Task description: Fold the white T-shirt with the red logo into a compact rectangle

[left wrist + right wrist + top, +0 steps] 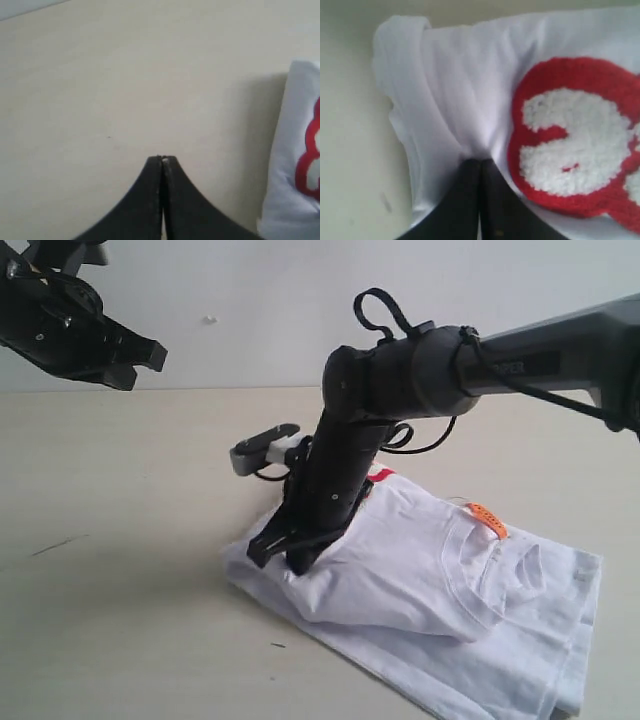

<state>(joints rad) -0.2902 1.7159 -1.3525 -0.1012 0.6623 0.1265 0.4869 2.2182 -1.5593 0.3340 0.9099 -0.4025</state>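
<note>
Your right gripper [480,161] was pinched shut on a pucker of the white T-shirt [420,580], just beside the red logo [570,145]. I judged you needed to carry that fold low and flat. Your left gripper [163,158] was closed on nothing (raised over the table [120,540]). The part-folded shirt lay there, and no container showed.

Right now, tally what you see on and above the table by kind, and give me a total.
white T-shirt: 1
red logo: 1
orange collar tag: 1
grippers: 2 (left gripper, right gripper)
Total: 5
</note>
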